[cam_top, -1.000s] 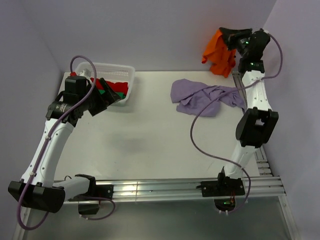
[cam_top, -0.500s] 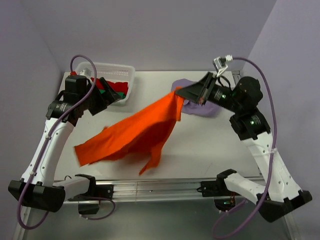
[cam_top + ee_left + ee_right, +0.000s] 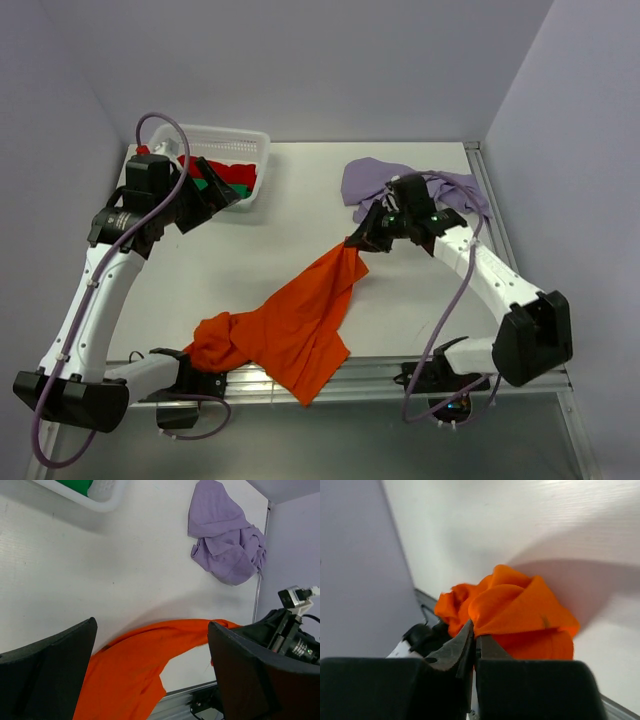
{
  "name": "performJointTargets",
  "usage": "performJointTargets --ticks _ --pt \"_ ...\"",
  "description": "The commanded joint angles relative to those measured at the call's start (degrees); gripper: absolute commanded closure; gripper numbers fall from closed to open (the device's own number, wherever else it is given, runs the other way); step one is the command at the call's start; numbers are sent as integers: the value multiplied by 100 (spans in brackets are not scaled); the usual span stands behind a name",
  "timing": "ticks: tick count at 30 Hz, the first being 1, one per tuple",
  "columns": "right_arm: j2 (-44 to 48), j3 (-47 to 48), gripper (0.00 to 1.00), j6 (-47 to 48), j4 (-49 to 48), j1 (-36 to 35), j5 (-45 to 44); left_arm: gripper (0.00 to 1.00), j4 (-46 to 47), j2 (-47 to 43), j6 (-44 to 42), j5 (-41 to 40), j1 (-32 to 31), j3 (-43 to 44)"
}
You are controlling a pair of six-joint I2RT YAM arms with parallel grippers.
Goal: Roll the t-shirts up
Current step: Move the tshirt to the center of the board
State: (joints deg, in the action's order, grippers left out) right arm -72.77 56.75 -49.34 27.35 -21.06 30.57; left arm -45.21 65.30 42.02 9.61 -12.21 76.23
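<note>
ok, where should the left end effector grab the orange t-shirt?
On the orange t-shirt, probably take the bunched end by the table's front edge, coming down from above. The right end effector pinches the opposite corner, and that bunch stands up in folds while the middle lies flat.

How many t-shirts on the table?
2: bright orange cotton t-shirt near the front edge, one end in the right gripper; pale lilac cotton t-shirt bunched far right; red and green fabric in the white basket may be more.
</note>
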Motion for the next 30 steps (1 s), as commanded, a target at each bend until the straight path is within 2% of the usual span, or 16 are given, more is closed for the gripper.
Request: performJointTargets --ticks 1,2,4,5,6,11,15,25,26,28,30 --pt "-490 869 83 732 663 -47 -1014 2 118 -192 -115 -20 -19 -99" --pt "-658 1012 58 855 1101 -65 -1261 2 118 -202 -106 -3 -19 -117" --pt "-1010 1179 48 979 1280 -56 -1973 2 144 -228 -106 15 -19 -161" --pt "-1080 1189 39 997 1299 -39 -2202 2 162 -228 -106 32 -19 -178" --pt "-1264 1198 38 1014 1264 -21 -2352 2 162 -228 -98 41 -19 -213" --pt "-2055 1400 37 874 1317 181 -3213 2 206 -228 -80 111 -19 -248" --pt "-2967 1707 42 786 1176 409 -3487 2 206 -202 -62 112 -19 -249" --pt "-5061 3805 47 707 1711 866 -4172 2 65 61 -133 -55 -19 -29" --pt "-5184 3974 66 707 1790 1084 -4147 1 65 97 -124 -64 -27 -3" --pt "-5422 4481 66 741 1555 1296 -4007 2 47 237 -176 -73 -19 76" --pt "-6007 5280 61 654 1998 1655 -4076 2 -5 351 -220 -90 -27 199"
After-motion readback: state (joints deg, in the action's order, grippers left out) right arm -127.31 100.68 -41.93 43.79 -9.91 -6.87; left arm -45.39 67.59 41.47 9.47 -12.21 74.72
